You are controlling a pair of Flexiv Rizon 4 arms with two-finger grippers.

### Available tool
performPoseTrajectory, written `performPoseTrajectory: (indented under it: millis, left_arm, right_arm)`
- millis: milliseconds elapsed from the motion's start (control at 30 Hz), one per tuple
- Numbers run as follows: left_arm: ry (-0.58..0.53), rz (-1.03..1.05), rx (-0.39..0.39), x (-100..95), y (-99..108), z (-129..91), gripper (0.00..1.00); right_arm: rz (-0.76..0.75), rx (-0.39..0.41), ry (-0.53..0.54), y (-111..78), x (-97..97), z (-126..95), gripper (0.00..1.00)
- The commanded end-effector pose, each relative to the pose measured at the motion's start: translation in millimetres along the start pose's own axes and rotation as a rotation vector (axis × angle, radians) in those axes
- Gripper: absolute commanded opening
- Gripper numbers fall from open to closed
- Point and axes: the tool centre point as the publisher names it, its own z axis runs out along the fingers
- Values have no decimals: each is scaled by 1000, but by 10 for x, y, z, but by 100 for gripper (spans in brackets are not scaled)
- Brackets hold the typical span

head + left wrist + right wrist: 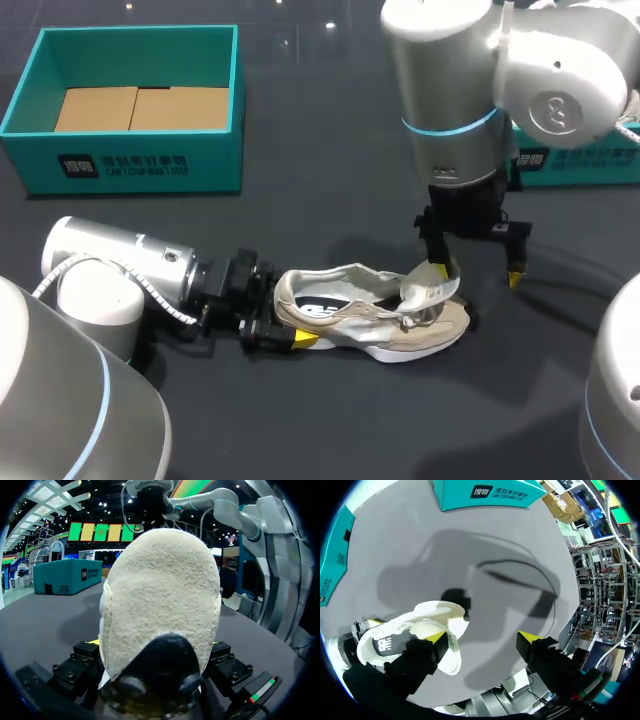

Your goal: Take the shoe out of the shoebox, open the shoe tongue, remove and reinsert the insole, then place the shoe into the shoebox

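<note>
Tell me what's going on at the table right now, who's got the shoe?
The sneaker is out of the teal shoebox and lies on the table. The left gripper is shut on its heel, holding it steady. The right gripper hangs open over the front of the shoe, one yellow fingertip against the raised tongue and the other out in the air beside it. The shoebox holds nothing but its cardboard floor.

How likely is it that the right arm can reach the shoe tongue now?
Probably yes: the open right gripper hangs over the tongue, one finger touching it, nothing between; the left gripper holds the shoe by its heel.
</note>
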Motion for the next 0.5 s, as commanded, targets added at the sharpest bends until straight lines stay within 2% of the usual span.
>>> performPoseTrajectory:
  millis: [33,500]
  left_arm:
    - [0,0,-1,0,8,-7,0]
    - [0,0,-1,0,8,-7,0]
  right_arm:
    - [-51,-50,0,-59,-11,-151,87]
    - [-326,-171,-47,-222,271,-843,82]
